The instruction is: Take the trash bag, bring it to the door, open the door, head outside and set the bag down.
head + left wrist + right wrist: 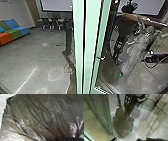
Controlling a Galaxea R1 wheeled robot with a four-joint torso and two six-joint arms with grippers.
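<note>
Trash bag [37, 115], count one: dark, thin, bulging, close before my left wrist camera, its creases drawing together toward one side; contents unreadable through the film, and I cannot tell whether my fingers on either side are wide, narrow or gripping. Head view: a dark arm end [151, 59] reaches in level from the right, a cable [153, 67] looping below it, with one pale-clothed person [140, 46] seen at the glass near it. Pale green door framing [91, 47] stands upright ahead; beyond it, one blue, green and orange sofa [15, 31] and at least two dark chairs [53, 24].
</note>
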